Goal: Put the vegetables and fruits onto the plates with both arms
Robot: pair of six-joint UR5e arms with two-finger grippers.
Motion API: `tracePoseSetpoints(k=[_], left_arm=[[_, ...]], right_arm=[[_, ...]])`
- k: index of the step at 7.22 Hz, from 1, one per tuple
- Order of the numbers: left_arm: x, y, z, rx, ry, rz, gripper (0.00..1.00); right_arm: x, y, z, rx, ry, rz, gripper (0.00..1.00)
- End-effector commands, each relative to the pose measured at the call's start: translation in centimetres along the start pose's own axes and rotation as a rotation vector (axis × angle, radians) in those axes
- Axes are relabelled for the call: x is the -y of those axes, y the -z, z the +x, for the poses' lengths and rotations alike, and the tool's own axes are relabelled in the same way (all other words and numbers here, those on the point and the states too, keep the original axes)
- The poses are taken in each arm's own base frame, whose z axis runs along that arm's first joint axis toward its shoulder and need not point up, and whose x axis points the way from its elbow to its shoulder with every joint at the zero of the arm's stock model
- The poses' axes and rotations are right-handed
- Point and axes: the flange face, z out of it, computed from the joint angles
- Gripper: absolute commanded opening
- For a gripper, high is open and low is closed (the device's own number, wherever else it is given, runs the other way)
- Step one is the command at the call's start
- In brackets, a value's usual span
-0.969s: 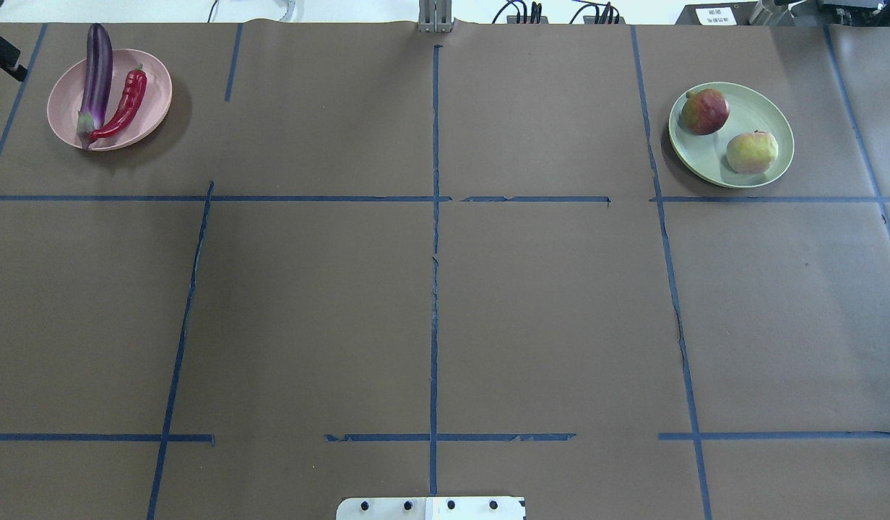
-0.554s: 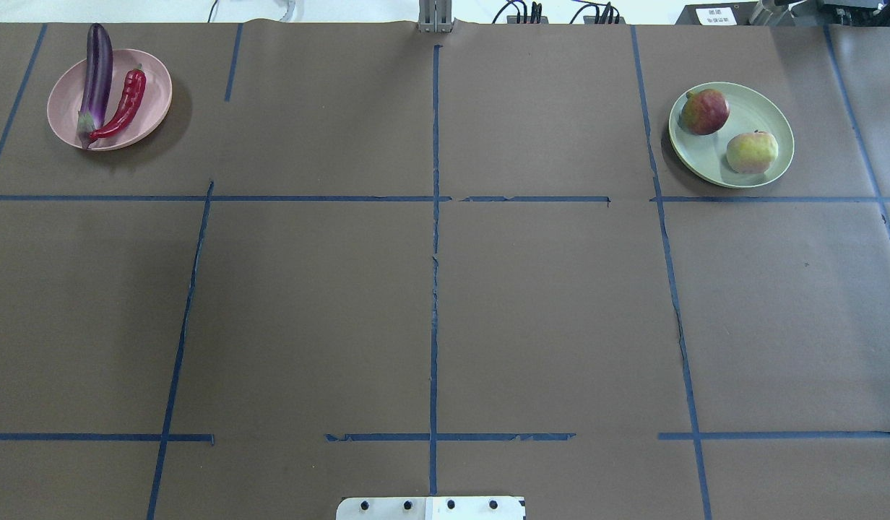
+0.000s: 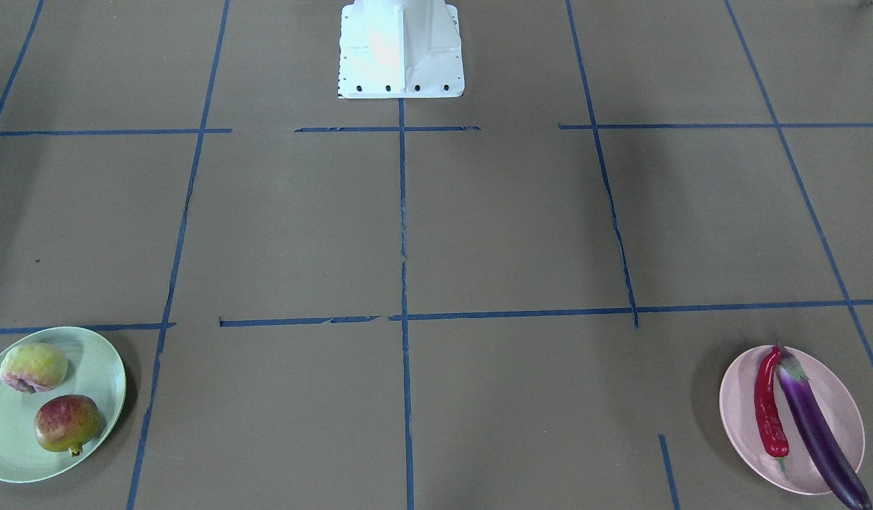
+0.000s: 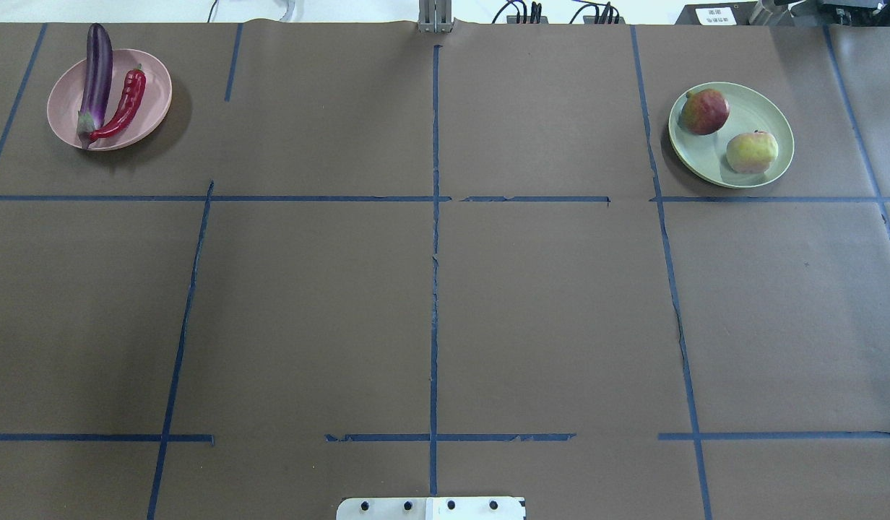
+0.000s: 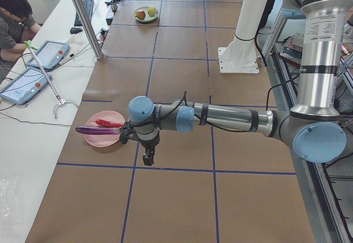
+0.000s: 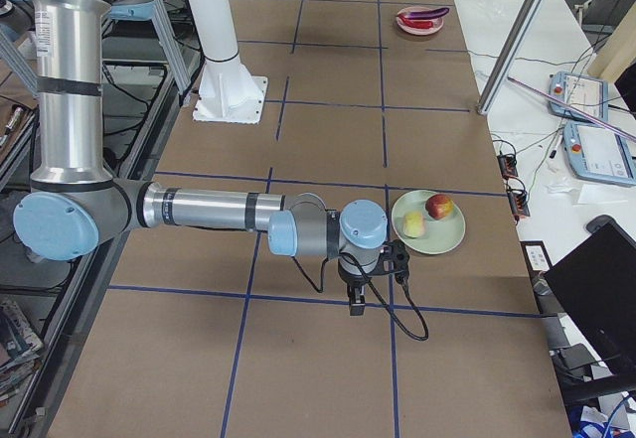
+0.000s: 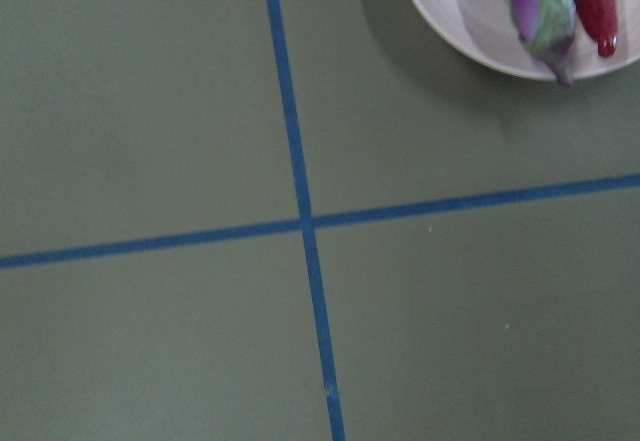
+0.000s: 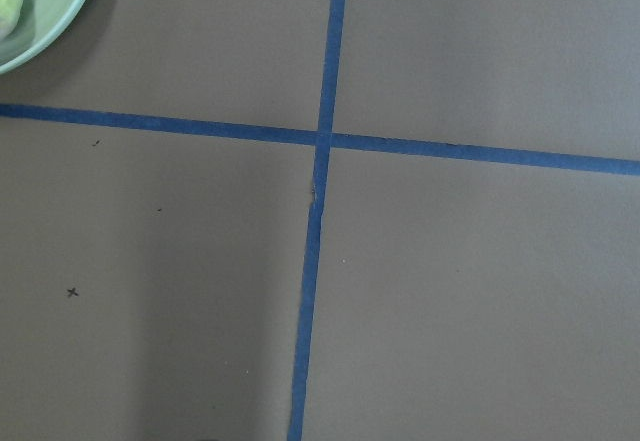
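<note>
The purple eggplant and the red chili lie side by side on the pink plate at the far left. The pomegranate-like fruit and the pale green fruit sit on the mint green plate at the far right. My left gripper hangs over the table just beside the pink plate. My right gripper hangs beside the green plate. Both show only in the side views, so I cannot tell whether they are open or shut.
The white base block stands at the near table edge. Blue tape lines cross the brown table cover. A metal post and a side table with tablets and a seated person lie beyond the far edge.
A black part of the left arm at the overhead view's left edge, beside the pink plate, has moved out of that view. The plates and produce have not moved.
</note>
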Motion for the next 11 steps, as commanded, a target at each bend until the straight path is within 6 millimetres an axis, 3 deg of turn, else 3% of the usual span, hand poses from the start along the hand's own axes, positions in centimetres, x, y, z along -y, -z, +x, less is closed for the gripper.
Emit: tracePoseSetpoints(k=[1,3,5,7,8,11], left_arm=[[-3.1,-1.5,-1.7,-0.001,0.036,-0.029,1.00],[-4.5,-1.3,-1.4,-0.004,0.031,-0.022,1.00],[-4.4,-0.5,-0.9,0.012,0.030,-0.008,1.00],[-3.0,0.4,-0.1,0.024,-0.021,0.013,1.00],[-3.2,0.3,-0.2,0.024,-0.089,0.007,1.00],[-3.5,-0.6,-1.0,0.016,-0.074,-0.010,1.00]], right_arm=[[-0.3,-0.1,0.2,-0.005,-0.004,-0.003,1.00],[-0.4,-0.2,0.3,-0.008,-0.004,-0.003,1.00],[-0.9,-0.5,0.5,-0.011,-0.005,-0.006,1.00],[-1.2,-0.4,0.4,-0.010,-0.003,-0.004,1.00],[-1.1,-0.2,0.3,-0.010,0.001,-0.001,1.00],[-1.2,0.8,-0.5,-0.005,-0.019,-0.013,1.00]])
